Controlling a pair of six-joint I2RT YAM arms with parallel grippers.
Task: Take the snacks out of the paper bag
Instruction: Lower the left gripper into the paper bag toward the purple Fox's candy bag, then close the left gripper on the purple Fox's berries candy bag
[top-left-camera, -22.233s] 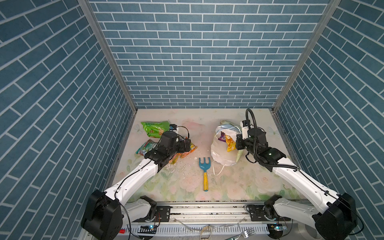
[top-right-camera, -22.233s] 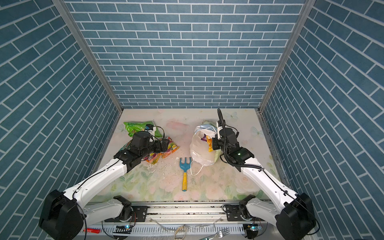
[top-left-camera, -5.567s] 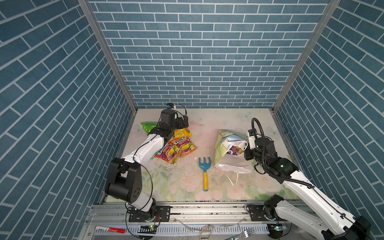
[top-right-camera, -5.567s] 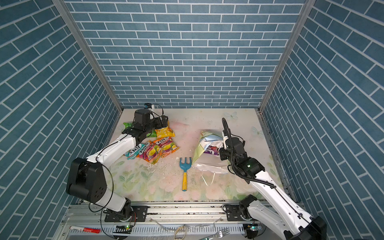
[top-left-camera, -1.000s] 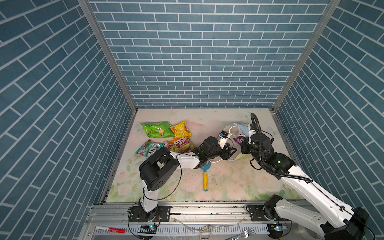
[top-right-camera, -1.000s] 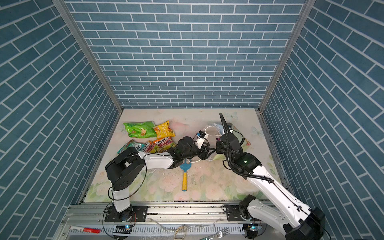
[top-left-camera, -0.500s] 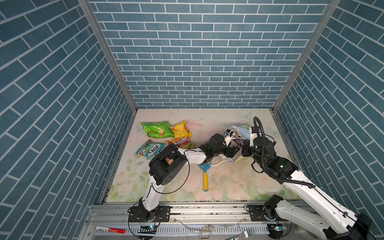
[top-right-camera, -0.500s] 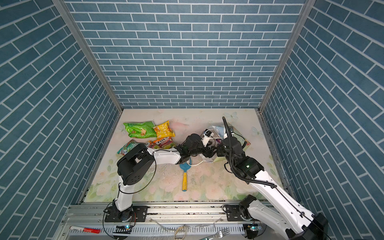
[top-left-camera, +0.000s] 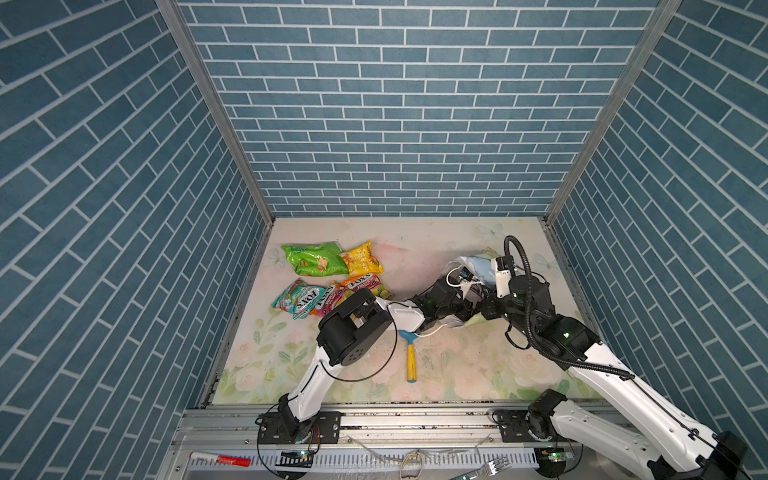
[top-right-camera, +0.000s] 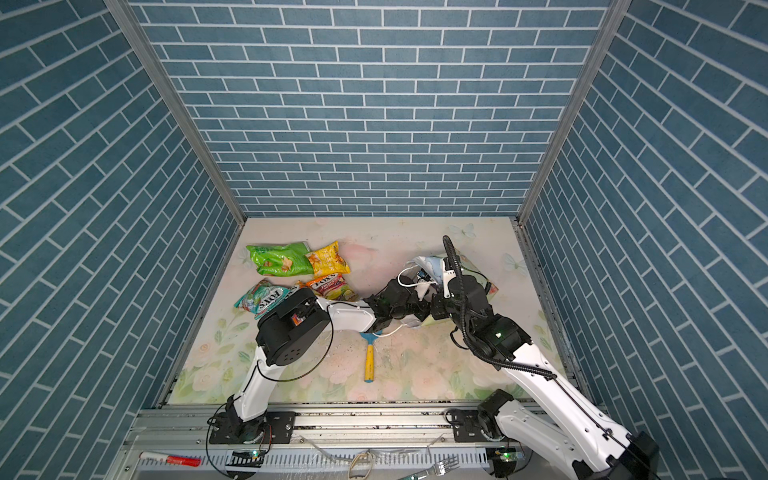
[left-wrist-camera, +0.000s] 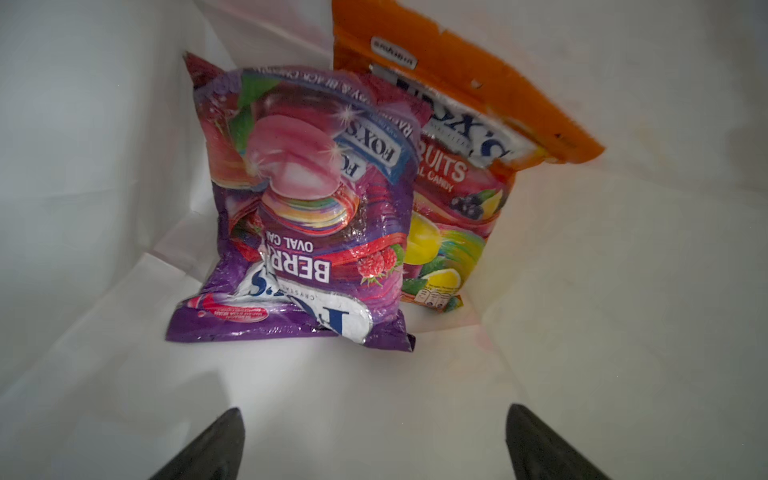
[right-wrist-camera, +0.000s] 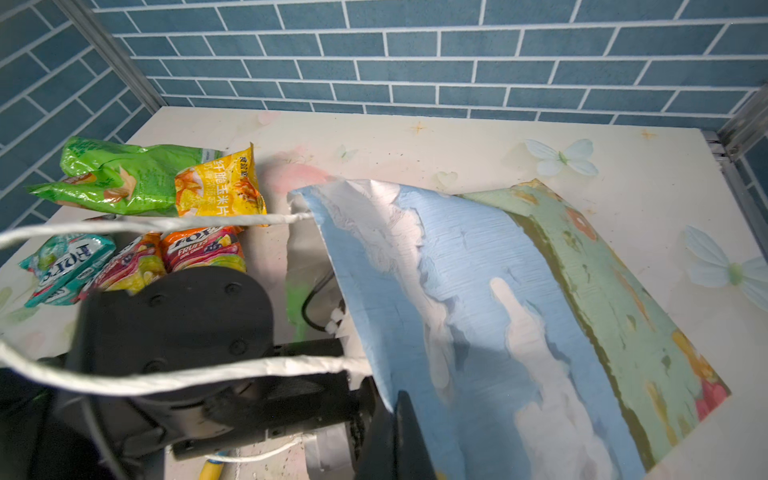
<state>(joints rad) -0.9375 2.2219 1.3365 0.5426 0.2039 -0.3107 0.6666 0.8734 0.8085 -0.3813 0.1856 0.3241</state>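
Observation:
The paper bag (right-wrist-camera: 498, 291) lies on its side at the table's right, and shows in both top views (top-left-camera: 478, 266) (top-right-camera: 432, 266). My right gripper (right-wrist-camera: 399, 419) is shut on the rim at its mouth. My left gripper (left-wrist-camera: 374, 440) is open inside the bag's white interior (left-wrist-camera: 104, 166), hidden by the bag in both top views. A little way ahead of its fingertips lie two snacks, a purple packet (left-wrist-camera: 307, 216) and behind it an orange packet (left-wrist-camera: 457, 166). Nothing is between the jaws. More snacks lie at the table's left: green (top-left-camera: 313, 259), yellow (top-left-camera: 360, 262), teal (top-left-camera: 297, 297), orange-red (top-left-camera: 361, 284).
A toy rake (top-left-camera: 410, 357) with a blue head and yellow handle lies in the middle of the table, just in front of my left forearm. The bag's white cord handles (right-wrist-camera: 166, 374) loop over my left wrist (right-wrist-camera: 174, 324). Brick walls close in three sides.
My left gripper has reached further into the bag's mouth and its jaws have opened wide. The right gripper has kept its hold on the rim, shifting slightly.

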